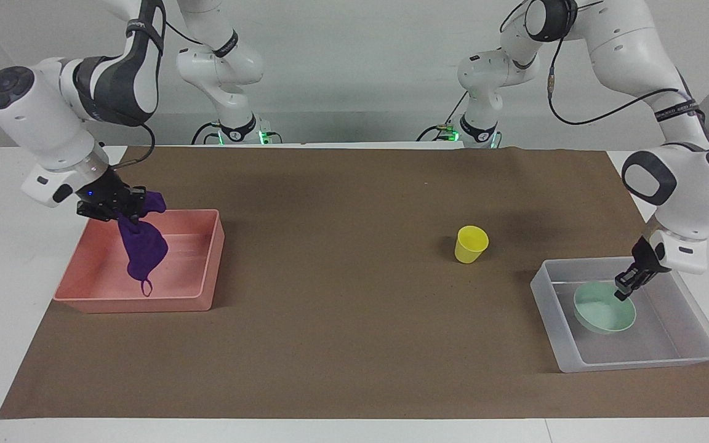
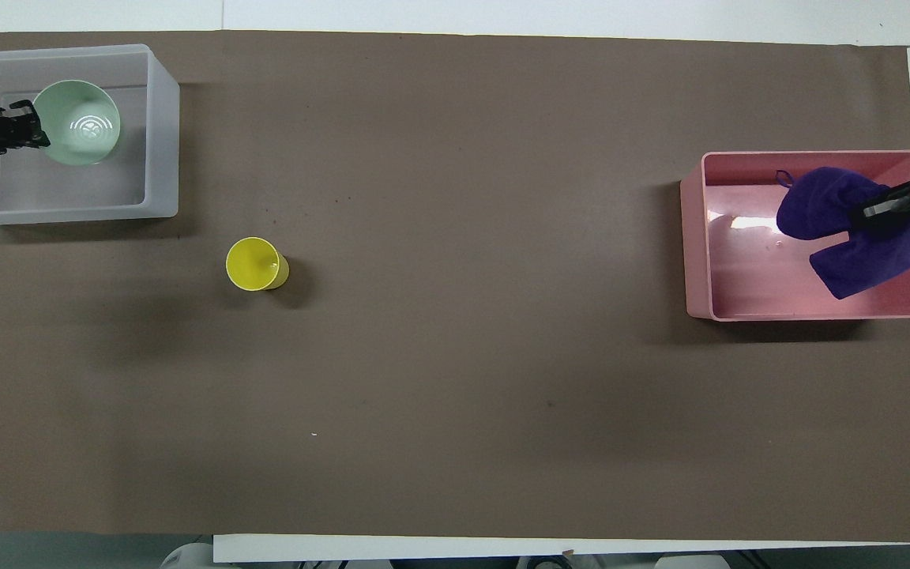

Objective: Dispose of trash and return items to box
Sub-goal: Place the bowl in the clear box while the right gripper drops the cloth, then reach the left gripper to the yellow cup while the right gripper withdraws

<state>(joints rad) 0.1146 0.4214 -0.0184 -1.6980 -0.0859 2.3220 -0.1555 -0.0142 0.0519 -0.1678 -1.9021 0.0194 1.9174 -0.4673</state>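
Observation:
My right gripper (image 1: 113,208) is shut on the purple cloth (image 1: 143,247), which hangs down over the inside of the pink bin (image 1: 145,304). From overhead, the cloth (image 2: 846,225) covers part of the bin (image 2: 696,237) under the right gripper (image 2: 889,209). My left gripper (image 1: 625,289) is shut on the rim of the mint-green bowl (image 1: 604,311), held low inside the translucent box (image 1: 631,363). The overhead view shows the bowl (image 2: 76,122) in the box (image 2: 163,142) beside the left gripper (image 2: 28,133). The yellow cup (image 1: 471,244) stands upright on the mat, also seen overhead (image 2: 253,265).
The brown mat (image 1: 354,344) covers the table. The box is at the left arm's end, the pink bin at the right arm's end. The cup stands nearer to the robots than the box, toward the middle.

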